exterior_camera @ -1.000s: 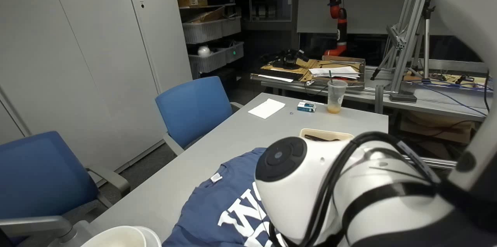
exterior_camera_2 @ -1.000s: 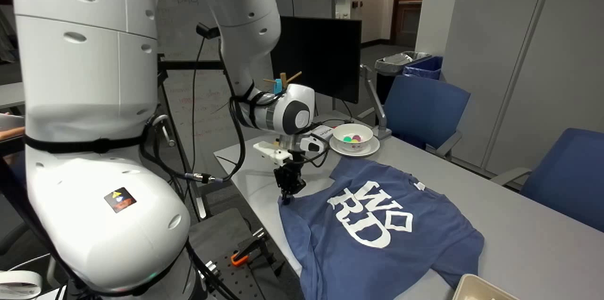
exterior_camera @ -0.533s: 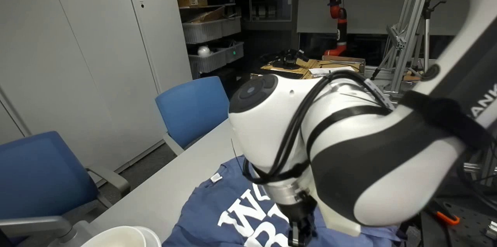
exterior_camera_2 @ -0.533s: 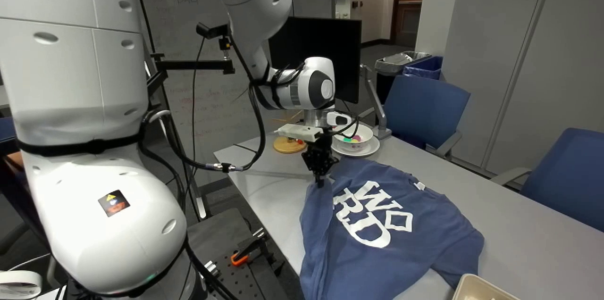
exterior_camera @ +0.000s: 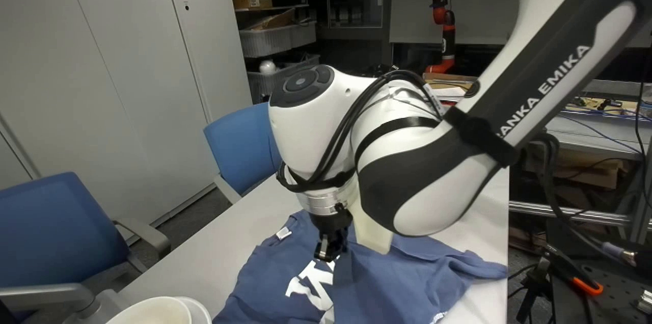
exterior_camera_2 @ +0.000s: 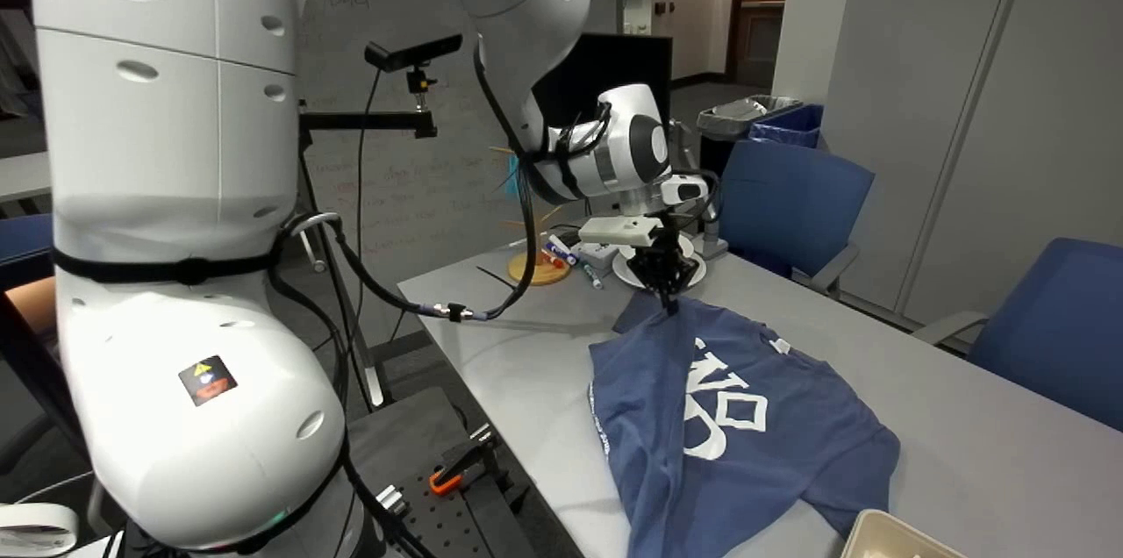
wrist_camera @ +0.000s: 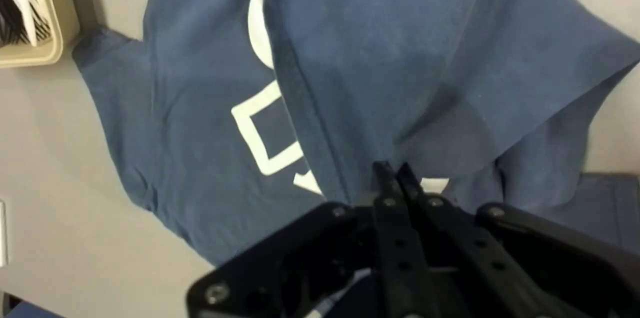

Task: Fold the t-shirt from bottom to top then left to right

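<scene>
Hand point(wrist_camera: 395, 166) pinched tight on shirt point(exterior_camera_2: 816, 418), which lies between the long edges of counter point(exterior_camera_2: 974, 444); bottom-to-top fold judged current step; next should lay held end flat at top, then release

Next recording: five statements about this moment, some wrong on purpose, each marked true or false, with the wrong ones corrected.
1. The hand is shut on the t-shirt. True.
2. All the white lettering is exposed. False: folded cloth covers part of the lettering.
3. The tray holds black and white cutlery. True.
4. A plate sits atop the bowl. False: the bowl stands on the plate.
5. Blue chairs stand beside the table. True.
</scene>
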Robot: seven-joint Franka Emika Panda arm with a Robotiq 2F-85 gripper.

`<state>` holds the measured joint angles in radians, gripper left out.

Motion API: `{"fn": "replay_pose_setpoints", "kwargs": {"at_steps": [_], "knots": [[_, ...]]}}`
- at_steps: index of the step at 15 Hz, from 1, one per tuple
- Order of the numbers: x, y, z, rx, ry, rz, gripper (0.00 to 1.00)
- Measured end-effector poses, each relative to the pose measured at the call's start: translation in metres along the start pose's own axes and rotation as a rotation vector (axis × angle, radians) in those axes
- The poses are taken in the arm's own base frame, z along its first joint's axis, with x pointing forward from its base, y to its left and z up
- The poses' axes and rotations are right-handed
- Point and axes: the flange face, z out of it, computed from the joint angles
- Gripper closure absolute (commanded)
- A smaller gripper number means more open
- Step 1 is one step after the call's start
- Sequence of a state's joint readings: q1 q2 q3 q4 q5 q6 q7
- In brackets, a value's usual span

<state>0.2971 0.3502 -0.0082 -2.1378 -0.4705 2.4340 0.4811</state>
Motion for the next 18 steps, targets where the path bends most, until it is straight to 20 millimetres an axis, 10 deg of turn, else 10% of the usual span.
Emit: {"fn": "replay_pose_setpoints", "kwargs": {"at_steps": [9, 18], "knots": [[0.068, -0.021, -0.005, 0.072, 0.226, 0.062, 0.99], [0.089, -0.078, 0.016, 0.127, 0.282, 0.046, 0.99]]}}
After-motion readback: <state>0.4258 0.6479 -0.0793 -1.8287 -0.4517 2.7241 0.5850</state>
